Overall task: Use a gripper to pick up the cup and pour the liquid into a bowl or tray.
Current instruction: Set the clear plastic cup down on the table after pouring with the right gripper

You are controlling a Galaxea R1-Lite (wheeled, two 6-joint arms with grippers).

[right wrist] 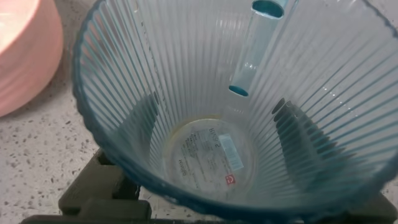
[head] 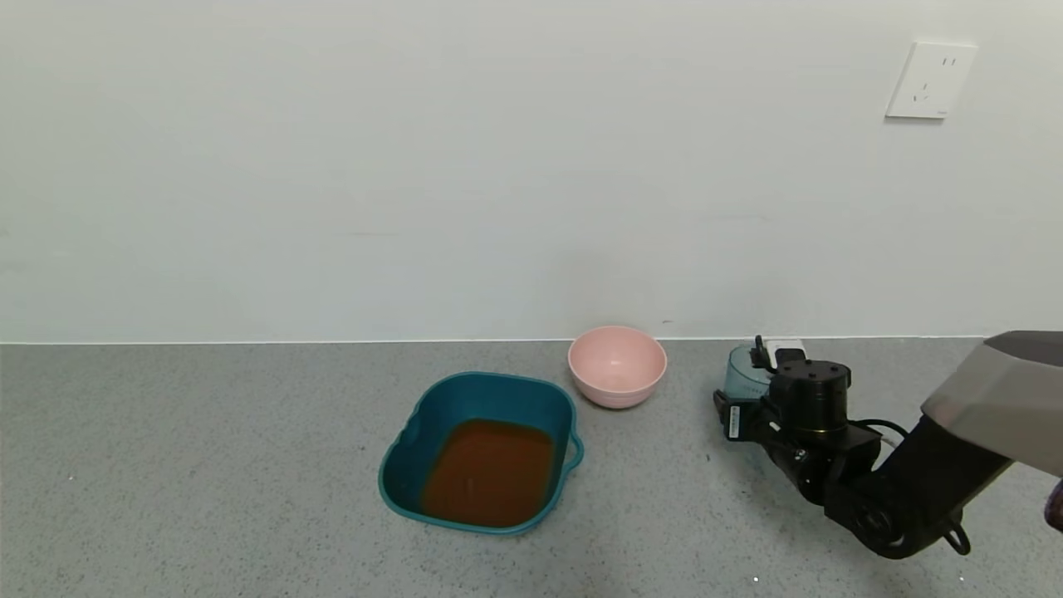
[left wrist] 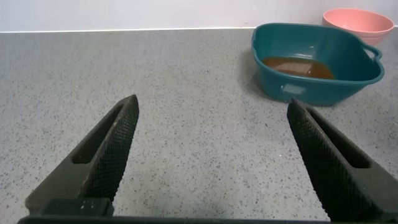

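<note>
Near the counter's right edge, our right gripper (head: 751, 390) clamps the empty cup (head: 742, 372); left gripper (left wrist: 211, 155) fingers stand apart. Basin (head: 432, 407) holds liquid (head: 490, 469) mid-counter. Releasing carelessly could tip the cup toward the pink bowl (head: 616, 365).

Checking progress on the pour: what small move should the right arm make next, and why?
Probably open the right tool and back away: the cup it grips looks empty and stands on the counter, and the liquid already lies in the teal basin.
</note>
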